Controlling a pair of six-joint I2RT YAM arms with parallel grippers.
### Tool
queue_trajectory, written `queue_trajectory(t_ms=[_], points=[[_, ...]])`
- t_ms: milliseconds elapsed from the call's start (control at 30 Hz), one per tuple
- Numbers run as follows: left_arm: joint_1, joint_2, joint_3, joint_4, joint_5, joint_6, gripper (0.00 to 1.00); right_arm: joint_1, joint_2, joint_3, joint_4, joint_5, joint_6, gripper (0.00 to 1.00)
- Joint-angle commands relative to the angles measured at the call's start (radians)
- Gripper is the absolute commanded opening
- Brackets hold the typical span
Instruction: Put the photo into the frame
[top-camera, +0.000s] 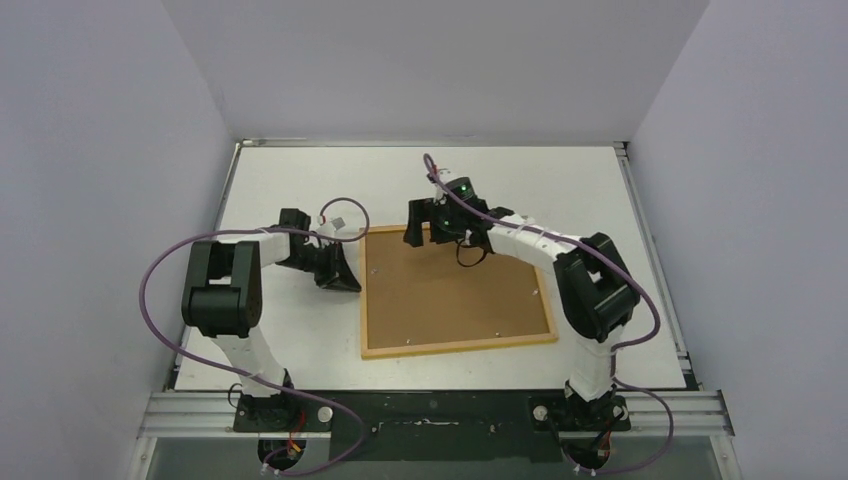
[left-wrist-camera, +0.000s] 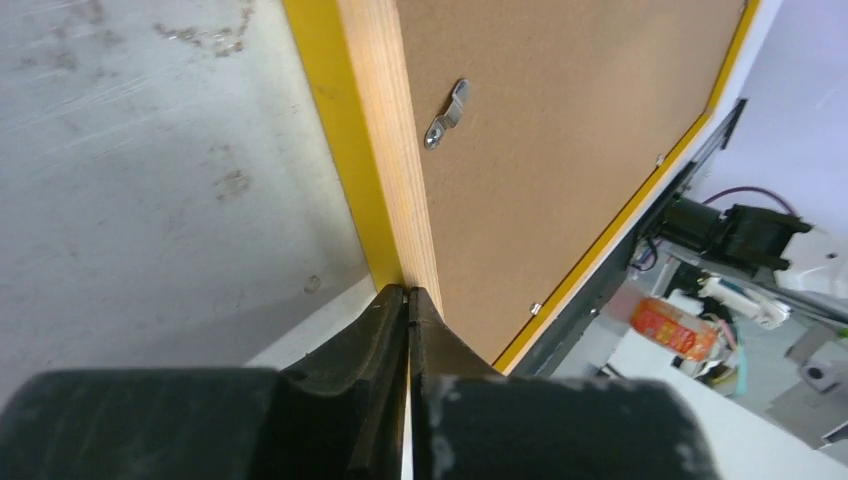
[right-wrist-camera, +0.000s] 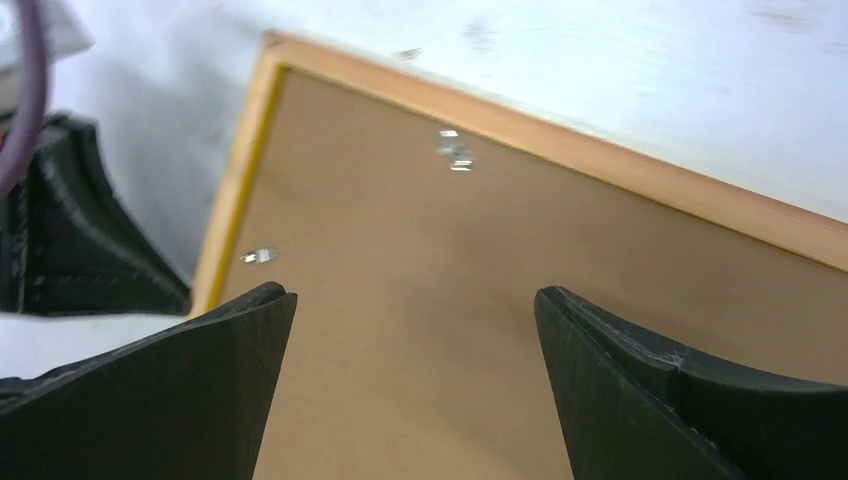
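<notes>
One white table (top-camera: 300, 180) carries the rectangular frame (top-camera: 460, 345) face down, pale wood rails around rough brown fibreboard backing (top-camera: 450, 290). Above its far rail the right gripper (top-camera: 425, 225) gapes empty; the left gripper (left-wrist-camera: 408, 292), pinched closed, touches its left rail.

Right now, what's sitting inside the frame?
A brown backing panel fills the frame, with small metal clips at its edges. Anything beneath the panel is hidden.

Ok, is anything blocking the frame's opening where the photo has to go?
Yes. The brown backing panel fills the frame's opening, with a metal tab turned over its edge. The photo is not in view.
</notes>
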Motion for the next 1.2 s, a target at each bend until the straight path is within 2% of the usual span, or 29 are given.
queue_trajectory(t_ms=[0,167,400,700,767,1167], points=[[0.042,-0.022,0.018,-0.026,0.094,0.017,0.0,0.061,0.067,0.083,0.15,-0.203,-0.107,0.94],[0.088,-0.016,0.097,0.013,0.093,-0.026,0.04,0.097,0.156,0.162,0.211,-0.354,-0.192,0.93],[0.078,0.138,0.224,0.065,0.102,-0.106,0.13,0.127,0.211,0.178,0.287,-0.507,-0.274,0.93],[0.058,0.236,0.333,0.038,0.089,-0.088,0.21,0.177,0.264,0.192,0.247,-0.526,-0.335,0.93],[0.026,0.244,0.351,0.021,0.072,-0.072,0.23,0.183,0.277,0.198,0.242,-0.525,-0.34,0.93],[0.001,0.282,0.383,-0.04,-0.033,-0.057,0.2,0.205,0.301,0.185,0.248,-0.501,-0.345,0.93]])
